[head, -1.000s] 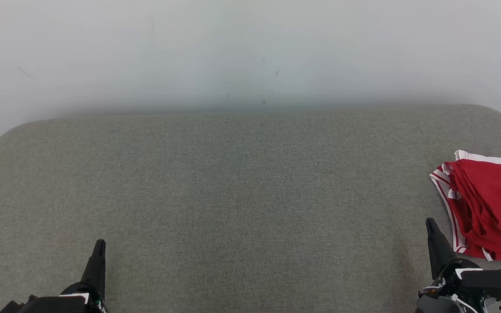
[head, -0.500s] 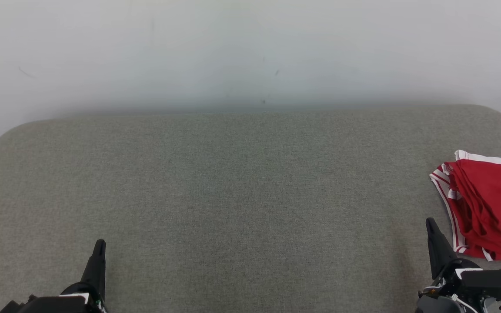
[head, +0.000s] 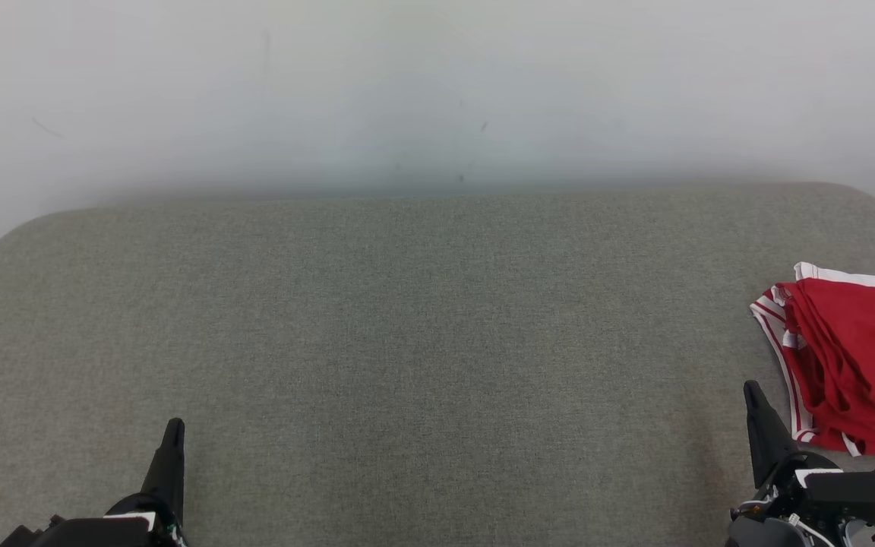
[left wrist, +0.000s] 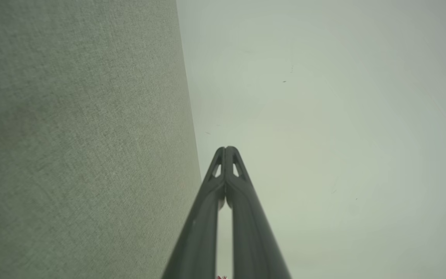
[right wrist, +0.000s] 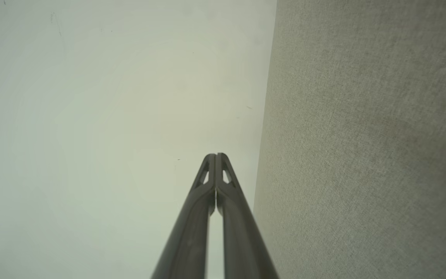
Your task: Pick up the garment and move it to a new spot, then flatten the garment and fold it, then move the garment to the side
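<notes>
Head view, looking down on a wide grey fabric-covered surface [head: 407, 342] set against a pale wall [head: 437, 91]. A red garment [head: 855, 365] with white striped trim lies in a crumpled heap at the far right of the surface. The picture's right edge cuts part of it off, so its full shape and kind cannot be told. The right gripper [head: 751, 391] sits at the lower right, its tip near the heap's left border but apart from it. The left gripper [head: 173, 427] sits at the lower left, well apart from the cloth. Each wrist view looks along two dark fingers pressed tip to tip with nothing between them, so both grippers are clenched and empty. The garment looks thin, soft and light. It will likely sag, drape and trail when lifted, and a pinch in the loose middle of the heap may catch one layer alone or several at once. The white-banded hem on the left side, nearest the right gripper, looks the best place to take hold, since a stitched border is thicker and less likely to slip from narrow fingers. The woven surface may drag on the cloth, so lifting clear seems safer than sliding.
</notes>
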Tool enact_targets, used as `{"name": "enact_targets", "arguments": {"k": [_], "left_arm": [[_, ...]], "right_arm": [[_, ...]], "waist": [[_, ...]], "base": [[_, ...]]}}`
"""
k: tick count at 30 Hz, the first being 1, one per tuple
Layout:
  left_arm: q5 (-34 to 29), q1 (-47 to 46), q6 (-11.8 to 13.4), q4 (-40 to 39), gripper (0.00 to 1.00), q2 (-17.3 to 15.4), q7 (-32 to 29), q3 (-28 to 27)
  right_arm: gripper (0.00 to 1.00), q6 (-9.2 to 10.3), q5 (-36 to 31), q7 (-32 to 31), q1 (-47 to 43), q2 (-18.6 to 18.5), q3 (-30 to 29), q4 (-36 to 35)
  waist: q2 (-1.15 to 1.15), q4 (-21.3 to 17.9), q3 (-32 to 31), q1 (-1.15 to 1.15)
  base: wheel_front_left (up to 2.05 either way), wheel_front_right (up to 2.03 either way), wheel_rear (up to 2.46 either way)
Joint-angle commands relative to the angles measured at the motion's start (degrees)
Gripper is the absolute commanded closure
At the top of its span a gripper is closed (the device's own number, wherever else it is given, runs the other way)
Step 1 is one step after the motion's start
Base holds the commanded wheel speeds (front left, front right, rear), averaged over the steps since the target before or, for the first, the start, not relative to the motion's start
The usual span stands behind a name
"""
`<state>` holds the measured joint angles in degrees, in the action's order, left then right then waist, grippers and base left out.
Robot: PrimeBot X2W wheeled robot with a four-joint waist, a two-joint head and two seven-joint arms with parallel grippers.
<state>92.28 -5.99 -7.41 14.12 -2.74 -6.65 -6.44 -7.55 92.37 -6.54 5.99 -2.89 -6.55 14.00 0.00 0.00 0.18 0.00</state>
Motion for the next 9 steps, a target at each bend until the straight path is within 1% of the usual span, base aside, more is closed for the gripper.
{"name": "enact_targets", "arguments": {"k": [1, 9], "left_arm": [[0.27, -0.55, -0.19, -0.14, 1.00, -0.26, 0.02, -0.17], [0.27, -0.55, -0.19, -0.14, 1.00, -0.26, 0.02, -0.18]], "right_arm": [[1.00, 0.11, 0.10, -0.09, 0.47, 0.08, -0.06, -0.02], [1.00, 0.11, 0.10, -0.09, 0.47, 0.08, -0.05, -0.01]], "waist": [[0.00, 0.00, 0.00, 0.00], [0.00, 0.00, 0.00, 0.00]], "base": [[0.00, 0.00, 0.00], [0.00, 0.00, 0.00]]}}
